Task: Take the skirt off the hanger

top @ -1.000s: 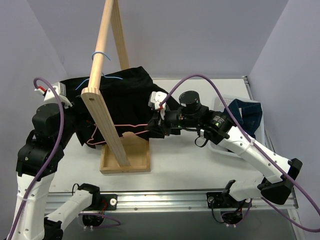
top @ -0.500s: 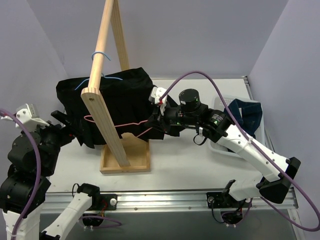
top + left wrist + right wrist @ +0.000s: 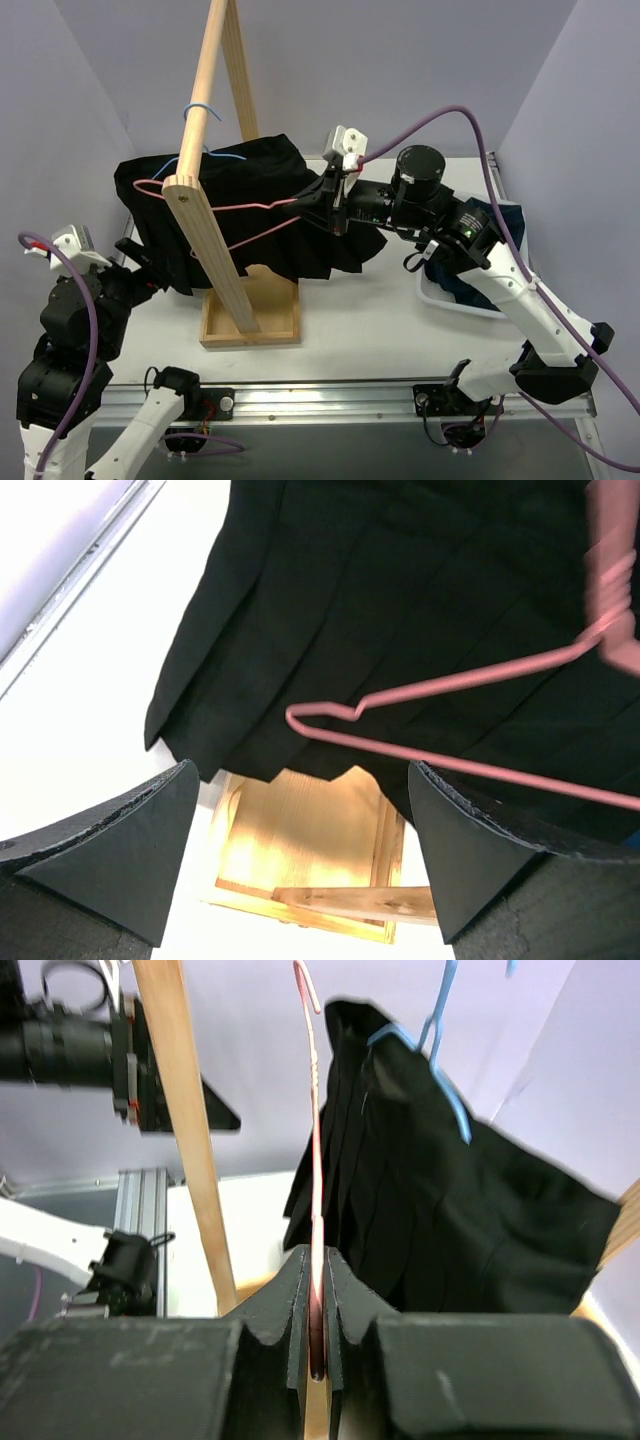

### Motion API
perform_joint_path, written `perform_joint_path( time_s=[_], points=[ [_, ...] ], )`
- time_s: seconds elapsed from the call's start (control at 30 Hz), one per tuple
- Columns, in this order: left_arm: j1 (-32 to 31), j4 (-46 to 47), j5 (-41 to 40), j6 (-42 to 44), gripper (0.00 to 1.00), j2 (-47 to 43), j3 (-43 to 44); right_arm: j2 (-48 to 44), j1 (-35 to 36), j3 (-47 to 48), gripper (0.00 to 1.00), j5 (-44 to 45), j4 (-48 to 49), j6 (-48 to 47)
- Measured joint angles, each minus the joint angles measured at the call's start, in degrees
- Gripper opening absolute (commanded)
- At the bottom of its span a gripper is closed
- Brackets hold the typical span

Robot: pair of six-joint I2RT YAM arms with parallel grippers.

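Right fingers (image 3: 290, 1290) clamped on the pink hanger (image 3: 250, 207); left fingers (image 3: 130, 850) apart, near-left of the skirt (image 3: 260, 180). Recommend drawing the hanger rightward and level while the left fingers pinch the fabric. Skirt: black, pleated, limp, draped at the wooden rack (image 3: 200, 130) above the surface (image 3: 380, 310).

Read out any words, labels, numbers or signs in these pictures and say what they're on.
No text can be read. The black skirt, pink hanger, wooden stand and white basket show no print; any markings on the robot arms are too small to read.
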Motion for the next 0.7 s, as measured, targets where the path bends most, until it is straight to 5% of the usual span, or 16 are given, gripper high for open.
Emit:
perform_joint_path(
  time_s=[0.7],
  points=[
    [0.0,0.1,3.4,-0.8,0.94,-1.2,-2.8,2.1,0.0,9.5,0.00,-0.1,1.2,2.6]
  ],
)
